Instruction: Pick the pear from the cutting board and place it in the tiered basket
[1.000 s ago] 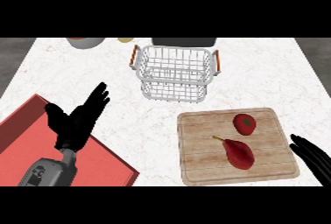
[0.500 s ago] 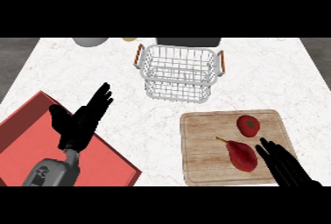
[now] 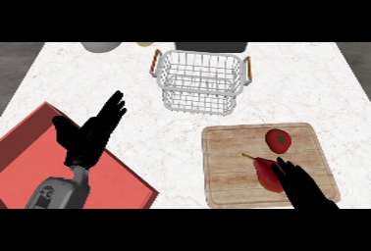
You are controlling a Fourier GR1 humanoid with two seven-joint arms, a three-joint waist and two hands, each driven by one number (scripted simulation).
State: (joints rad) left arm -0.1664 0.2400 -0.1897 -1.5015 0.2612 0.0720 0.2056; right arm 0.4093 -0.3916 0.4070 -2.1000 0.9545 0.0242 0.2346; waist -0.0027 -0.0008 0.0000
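Pear (image 3: 265, 172) lies stem-up-left on the board (image 3: 226, 171) beside a tomato (image 3: 279, 140), right hand (image 3: 304, 188) over its lower end, fingers (image 3: 282, 169) straight, holding nothing; looks light, smooth, bruisable, best grasped round the fat belly.

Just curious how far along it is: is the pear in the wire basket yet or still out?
Still out. The pear lies on the cutting board, the right hand at its side, and the wire basket holds nothing.

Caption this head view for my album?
Right hand reaching the dark red pear on the wooden cutting board.
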